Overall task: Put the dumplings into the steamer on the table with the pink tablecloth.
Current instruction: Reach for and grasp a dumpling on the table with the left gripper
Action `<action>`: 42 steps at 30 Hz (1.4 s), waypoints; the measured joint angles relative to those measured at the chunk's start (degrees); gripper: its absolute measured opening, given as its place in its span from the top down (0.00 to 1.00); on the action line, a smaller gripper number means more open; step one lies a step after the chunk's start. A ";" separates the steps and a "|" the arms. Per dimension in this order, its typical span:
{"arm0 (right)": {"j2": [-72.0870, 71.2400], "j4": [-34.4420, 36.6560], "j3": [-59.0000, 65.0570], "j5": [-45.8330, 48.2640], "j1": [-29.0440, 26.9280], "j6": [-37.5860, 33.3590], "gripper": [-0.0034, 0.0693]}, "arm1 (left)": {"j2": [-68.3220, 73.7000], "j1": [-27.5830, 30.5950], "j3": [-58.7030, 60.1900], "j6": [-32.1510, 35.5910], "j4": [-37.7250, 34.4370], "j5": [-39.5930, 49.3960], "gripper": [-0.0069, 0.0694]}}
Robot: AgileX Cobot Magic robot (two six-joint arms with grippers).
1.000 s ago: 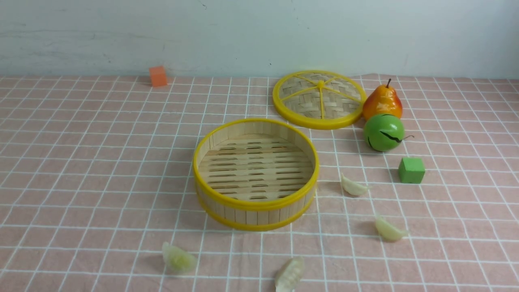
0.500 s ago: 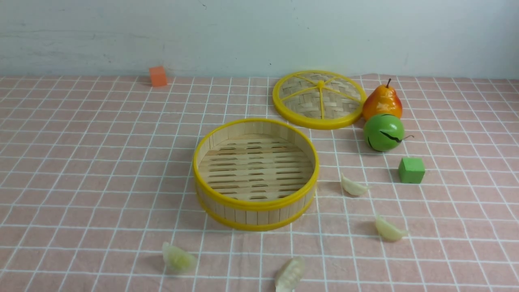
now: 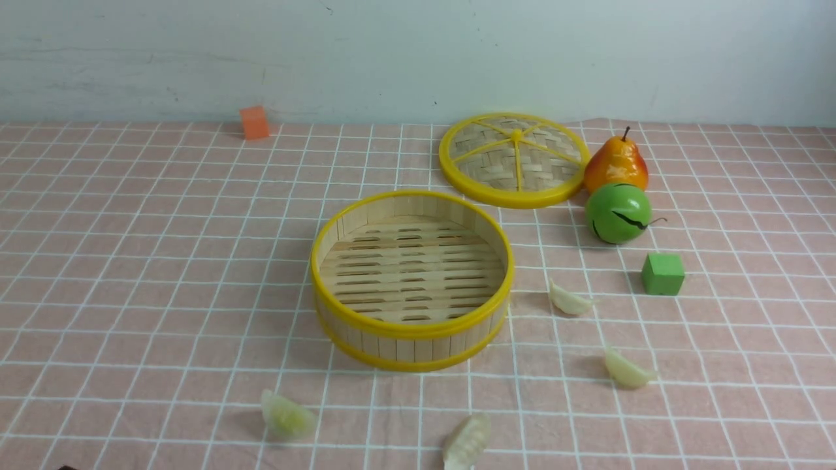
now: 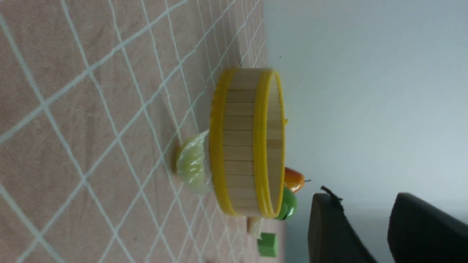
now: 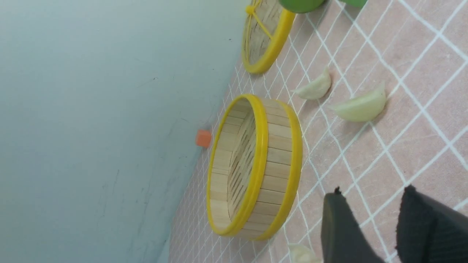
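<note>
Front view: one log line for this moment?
phase: pre-grasp | dumplings: four on tablecloth | steamer: empty, lid off | left gripper: open, empty | right gripper: open, empty

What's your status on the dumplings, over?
Left gripper, right gripper open, empty. Four dumplings on cloth, steamer empty. Lid off, behind steamer.

It looks like a lab-style robot test setup: ahead of the left tool [image 4: 362,193] and right tool [image 5: 373,190], a bare wall [image 3: 418,52] backs a desk [image 3: 98,228] under pink gridded cloth [image 3: 196,339]. A glossy toy-like pear [image 3: 616,163] and green cube [image 3: 662,274] lie there.
</note>
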 joint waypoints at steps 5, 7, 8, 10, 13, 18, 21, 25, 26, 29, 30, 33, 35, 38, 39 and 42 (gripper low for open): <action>0.00 0.76 -0.42 -0.30 0.01 -9.59 0.62 | 0.97 0.00 -9.19 15.61 1.27 4.52 0.65; 0.12 0.71 -2.68 -0.22 0.01 -15.62 0.65 | 5.80 0.00 -14.74 18.07 5.12 8.28 0.74; 0.19 0.71 -3.27 -0.22 0.01 -16.08 0.67 | 6.39 0.00 -15.21 18.17 5.56 8.65 0.75; 3.50 -0.49 -7.37 -0.27 0.01 -21.21 0.79 | 13.73 0.00 -20.65 19.03 11.14 13.35 0.88; 12.01 -4.22 -14.23 0.56 0.01 -27.03 0.95 | 23.98 0.00 -28.33 21.23 18.73 20.68 0.93; 30.78 -12.74 -30.97 10.18 0.07 -39.09 0.98 | 40.30 -1.36 -39.80 26.83 28.58 33.60 0.93; 41.36 -16.45 -39.38 19.85 1.95 -42.80 0.98 | 48.65 -7.55 -43.79 27.39 32.59 36.27 0.93; 52.00 -21.39 -47.34 28.82 10.16 -43.70 0.97 | 57.38 -16.26 -46.64 25.49 36.45 36.05 0.93; 55.98 -25.19 -49.85 31.87 15.80 -43.54 0.97 | 61.47 -19.44 -47.91 23.54 38.44 35.60 0.92; 61.43 -32.05 -52.41 35.68 25.08 -40.84 0.97 | 67.96 -22.72 -49.74 19.74 40.89 34.35 0.86; 62.84 -35.36 -53.01 36.70 28.76 -39.29 0.97 | 70.77 -23.59 -50.69 18.30 41.47 33.24 0.81; 64.81 -41.24 -53.34 37.96 33.98 -35.52 0.97 | 75.42 -24.65 -52.05 16.21 41.58 30.76 0.69; 65.38 -46.61 -53.38 38.45 37.27 -31.54 0.97 | 79.68 -25.04 -53.02 13.92 40.77 27.26 0.51; 65.38 -50.85 -53.59 38.90 38.30 -28.05 0.97 | 84.30 -25.05 -53.38 10.55 40.11 22.73 0.31; 65.38 -51.92 -53.70 39.02 38.30 -27.56 0.97 | 85.78 -25.05 -53.38 9.46 40.00 21.62 0.26; 65.38 -53.03 -53.70 39.25 38.30 -27.02 0.96 | 90.05 -25.05 -53.38 4.83 39.87 17.38 0.15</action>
